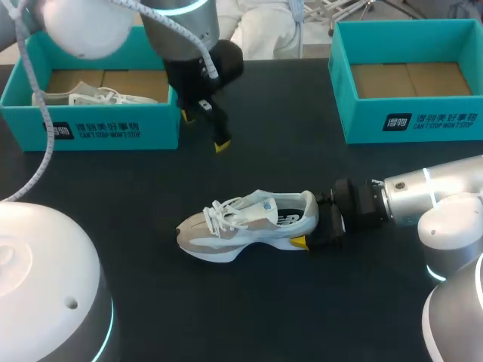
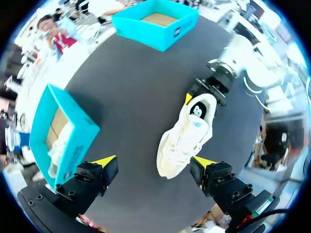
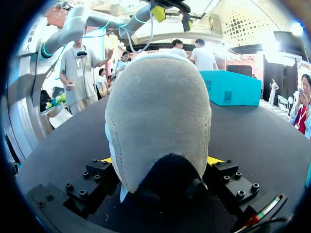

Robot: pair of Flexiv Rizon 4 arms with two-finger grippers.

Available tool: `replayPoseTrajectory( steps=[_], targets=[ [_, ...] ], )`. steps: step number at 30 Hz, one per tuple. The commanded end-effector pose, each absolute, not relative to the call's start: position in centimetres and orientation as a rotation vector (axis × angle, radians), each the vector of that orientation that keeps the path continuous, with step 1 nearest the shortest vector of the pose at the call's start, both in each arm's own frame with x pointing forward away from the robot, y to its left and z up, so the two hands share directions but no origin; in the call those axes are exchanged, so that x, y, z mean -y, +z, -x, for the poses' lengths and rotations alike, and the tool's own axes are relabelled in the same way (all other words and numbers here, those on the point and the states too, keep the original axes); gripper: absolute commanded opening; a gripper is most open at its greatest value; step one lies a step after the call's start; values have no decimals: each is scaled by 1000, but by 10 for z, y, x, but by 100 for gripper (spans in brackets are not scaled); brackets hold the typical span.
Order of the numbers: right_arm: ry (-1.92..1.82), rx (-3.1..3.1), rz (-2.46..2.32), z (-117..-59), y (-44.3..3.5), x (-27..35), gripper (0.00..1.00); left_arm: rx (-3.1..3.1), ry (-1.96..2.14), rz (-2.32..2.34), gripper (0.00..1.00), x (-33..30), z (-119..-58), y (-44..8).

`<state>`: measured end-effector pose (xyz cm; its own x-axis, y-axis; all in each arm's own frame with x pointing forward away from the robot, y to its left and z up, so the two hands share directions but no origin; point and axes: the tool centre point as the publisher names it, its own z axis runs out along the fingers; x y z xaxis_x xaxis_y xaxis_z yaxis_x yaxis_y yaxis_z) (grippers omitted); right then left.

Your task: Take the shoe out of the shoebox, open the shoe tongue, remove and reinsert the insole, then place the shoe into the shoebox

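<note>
The white-grey lace-up sneaker (image 1: 245, 222) stands at middle of dark worktop (image 1: 302, 317). Right wrist view shows R tool (image 3: 160, 162) clenched on its heel. Left wrist view shows L tool (image 2: 154, 161) released, nr teal cardboard shoebox (image 1: 113, 128) at far-left corner.

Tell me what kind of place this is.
Probably a robot workstation for shoe-packing trials: a black tabletop carries two open teal cardboard shoeboxes, and my right hand grips the heel of a white and beige lace-up sneaker.
</note>
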<state>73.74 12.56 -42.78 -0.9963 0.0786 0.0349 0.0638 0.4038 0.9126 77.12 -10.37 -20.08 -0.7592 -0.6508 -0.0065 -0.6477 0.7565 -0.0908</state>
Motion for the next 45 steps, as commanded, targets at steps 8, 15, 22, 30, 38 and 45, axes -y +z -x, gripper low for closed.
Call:
replayPoseTrajectory(
  steps=[8,15,22,30,38,45],
  targets=[
    [1697,-2624,-134,-740,-440,-131,0,-2526,-91,1793,100,127,-730,-220],
    [1697,-2624,-134,-740,-440,-131,0,-2253,-94,2086,100,140,-704,-227],
    [1697,-2624,-134,-740,-440,-131,0,-2150,-17,2071,100,162,-696,-253],
    [1697,-2624,-134,-740,-440,-131,0,-2141,45,2096,100,193,-699,-289],
    [1697,-2624,-134,-740,-440,-131,0,-2105,99,2123,100,218,-699,-314],
    [1697,-2624,-134,-740,-440,-131,0,-2036,138,2166,100,232,-702,-330]
  ],
)
